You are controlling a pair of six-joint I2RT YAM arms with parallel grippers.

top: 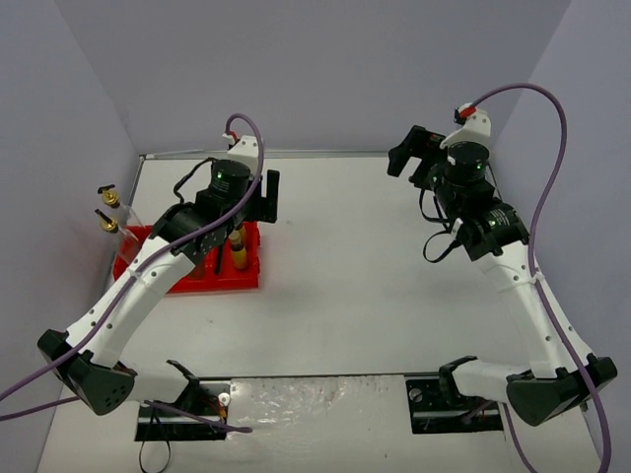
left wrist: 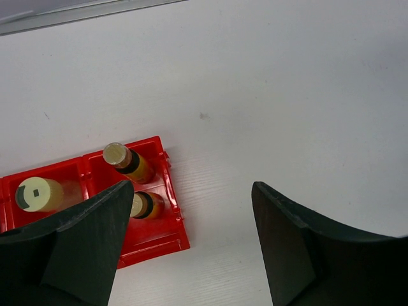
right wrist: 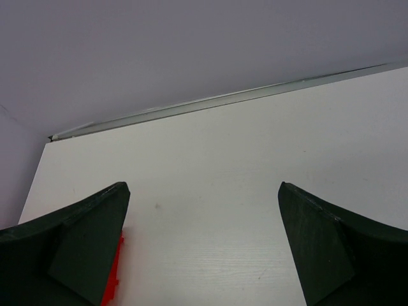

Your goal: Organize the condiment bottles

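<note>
Left gripper (left wrist: pixel 191 188) held wide open, empty, above red plastic compartment tray (left wrist: pixel 159 239); two tiny yellow bottles (left wrist: pixel 131 164) seated inside. Right gripper (right wrist: pixel 204 188) spread open, empty.

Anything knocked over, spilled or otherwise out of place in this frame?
Nothing stands out. The small yellow bottles and a beige bottle stand in the red tray, the gold-spouted bottles stand by its left end, and no spill shows on the table. The left gripper and right gripper are open and empty.
</note>
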